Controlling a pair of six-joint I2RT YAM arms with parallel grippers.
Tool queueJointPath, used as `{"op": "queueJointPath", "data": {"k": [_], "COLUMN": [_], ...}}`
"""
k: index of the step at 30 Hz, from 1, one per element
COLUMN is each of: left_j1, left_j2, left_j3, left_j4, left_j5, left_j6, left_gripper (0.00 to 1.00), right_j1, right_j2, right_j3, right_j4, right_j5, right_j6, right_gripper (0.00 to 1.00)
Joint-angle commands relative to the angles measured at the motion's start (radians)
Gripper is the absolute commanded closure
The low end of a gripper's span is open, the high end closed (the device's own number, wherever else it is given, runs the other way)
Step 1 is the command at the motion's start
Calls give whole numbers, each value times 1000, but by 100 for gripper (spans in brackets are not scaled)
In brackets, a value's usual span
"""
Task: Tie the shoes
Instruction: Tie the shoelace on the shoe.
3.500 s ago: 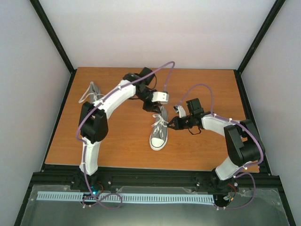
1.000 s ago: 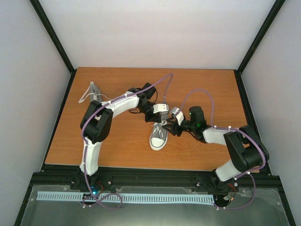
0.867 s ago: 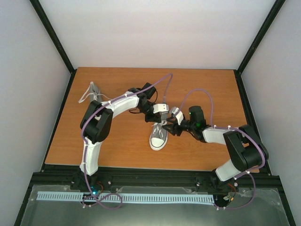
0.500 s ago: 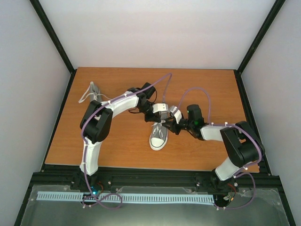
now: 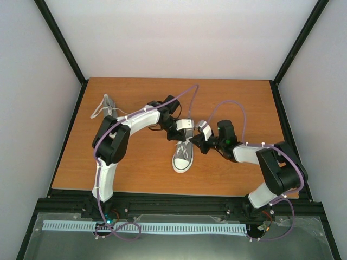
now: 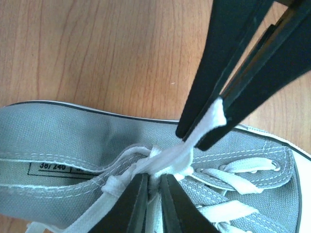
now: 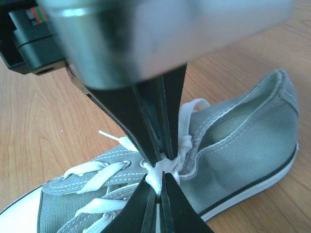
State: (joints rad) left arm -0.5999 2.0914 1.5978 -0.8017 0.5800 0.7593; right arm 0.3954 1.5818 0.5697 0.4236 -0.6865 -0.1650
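Left pincer [image 6: 154,183] and right pincer [image 7: 159,190] clamped on lace [image 6: 170,158], grey shoe [image 5: 182,158] on table [image 5: 130,168]; apart from every edge

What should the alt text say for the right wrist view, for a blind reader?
Two black tools pinch the white lace of a grey shoe: the right tool from below, the left tool from above, both shut. The shoe lies on a wooden table, with its white toe cap at the lower left.
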Motion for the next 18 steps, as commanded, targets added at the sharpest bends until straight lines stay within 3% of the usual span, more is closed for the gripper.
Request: {"op": "queueJointPath", "data": {"k": [1, 5, 8, 13, 18], "left_j1": [10, 26, 48, 117, 141], "left_j2": [2, -8, -8, -27, -1], "left_j3": [5, 68, 149, 205, 109], "left_j4": [-18, -53, -152, -290, -112], "left_j5": [30, 97, 125, 155, -50], "left_j6": [7, -1, 44, 226, 282], "left_gripper": [86, 62, 51, 46, 46], "right_j1": [-15, -15, -15, -15, -15], "right_j2": [-40, -12, 4, 9, 18], "right_j3": [-25, -15, -6, 1, 6], "right_j4": [64, 27, 11, 8, 1], "right_j5": [-29, -33, -36, -35, -39], "right_j6": [56, 36, 31, 37, 40], "right_gripper": [97, 97, 97, 97, 97]}}
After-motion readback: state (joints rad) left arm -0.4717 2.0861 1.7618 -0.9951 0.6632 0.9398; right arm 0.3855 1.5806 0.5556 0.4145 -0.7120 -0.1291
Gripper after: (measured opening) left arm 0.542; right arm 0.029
